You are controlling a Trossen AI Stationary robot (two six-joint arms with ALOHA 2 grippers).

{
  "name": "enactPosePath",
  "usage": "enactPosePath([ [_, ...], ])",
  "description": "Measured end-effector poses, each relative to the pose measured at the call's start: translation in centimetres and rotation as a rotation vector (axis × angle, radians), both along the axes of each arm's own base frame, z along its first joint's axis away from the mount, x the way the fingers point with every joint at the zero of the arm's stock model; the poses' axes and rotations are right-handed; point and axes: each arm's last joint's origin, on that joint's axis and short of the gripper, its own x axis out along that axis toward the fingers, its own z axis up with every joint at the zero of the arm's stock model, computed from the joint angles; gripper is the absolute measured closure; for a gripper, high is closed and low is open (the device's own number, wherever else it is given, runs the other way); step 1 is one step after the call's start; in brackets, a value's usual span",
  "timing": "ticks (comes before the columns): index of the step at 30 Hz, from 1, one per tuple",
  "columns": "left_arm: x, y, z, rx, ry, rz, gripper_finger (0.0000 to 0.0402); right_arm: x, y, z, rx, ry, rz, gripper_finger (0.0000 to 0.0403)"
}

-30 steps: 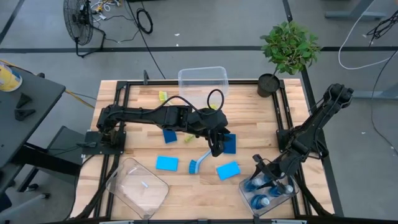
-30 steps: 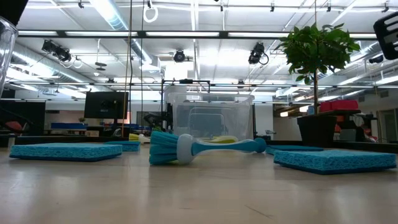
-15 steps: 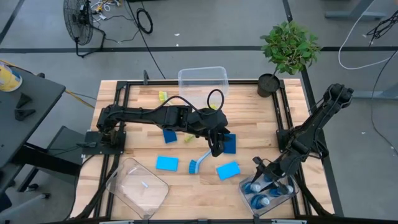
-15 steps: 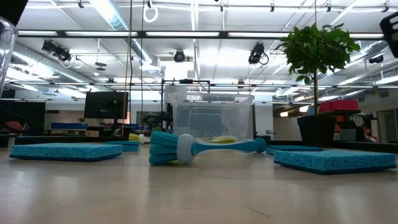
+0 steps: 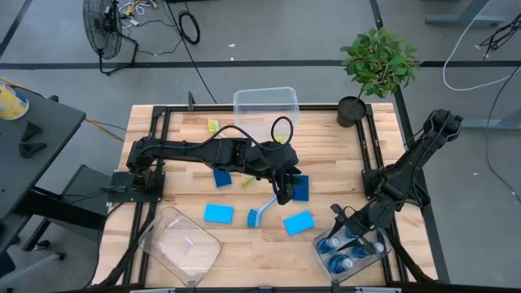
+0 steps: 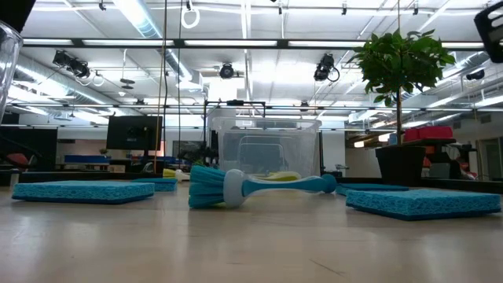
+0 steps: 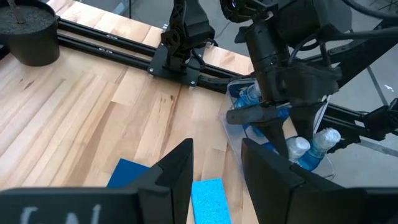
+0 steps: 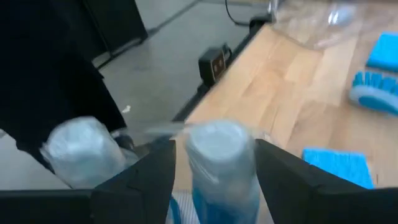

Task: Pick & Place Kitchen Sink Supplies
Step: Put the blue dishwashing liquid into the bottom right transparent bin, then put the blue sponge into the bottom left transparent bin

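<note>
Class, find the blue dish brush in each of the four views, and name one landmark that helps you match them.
High view: blue dish brush, lower centre.
Low view: centre, lying on the table.
Left wrist view: not in it.
Right wrist view: upper right edge.
Shared landmark: light blue sponge beside it, also seen from the left wrist.

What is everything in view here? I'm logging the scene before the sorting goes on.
Table: one, light wood.
Bins: three, clear; far edge, near left corner, near right corner.
Bottles: count unclear, blue with pale caps; inside the near right bin.
Sponges: four, two light blue and two dark blue; mid-table.
Blue brush: one; lying between the two light sponges.
Yellow-green brush: one plainly seen; beside the far bin.
Plant: one, green in a dark pot; far right corner.
Fan: one, dark; on the floor beyond the table.
Left pincer: open; above the blue brush's handle.
Right pincer: over the bin of bottles.
</note>
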Motion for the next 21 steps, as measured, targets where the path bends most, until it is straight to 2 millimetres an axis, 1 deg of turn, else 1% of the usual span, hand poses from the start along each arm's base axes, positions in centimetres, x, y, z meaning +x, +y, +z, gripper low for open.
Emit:
enactPosePath([
  [3,0.0,0.0,0.0,0.000,0.000,-0.001,0.0262,0.1,0.1,0.3,0.015,-0.026,0.005,0.0174],
  [10,0.0,0.0,0.0,0.004,0.000,-0.003,0.0262,0.1,0.1,0.3,0.016,-0.030,-0.015,0.0125],
  [13,0.0,0.0,0.0,0.011,0.000,-0.002,0.0262,0.1,0.0,0.3,0.018,-0.030,-0.025,0.0110],
  [16,0.0,0.0,0.0,0.021,0.000,-0.003,0.0262,0.1,0.0,0.4,0.037,-0.022,-0.032,0.0106],
  [21,0.0,0.2,0.0,0.028,0.000,-0.003,0.0262,-0.2,-0.4,1.3,0.099,-0.034,-0.045,0.0115],
])
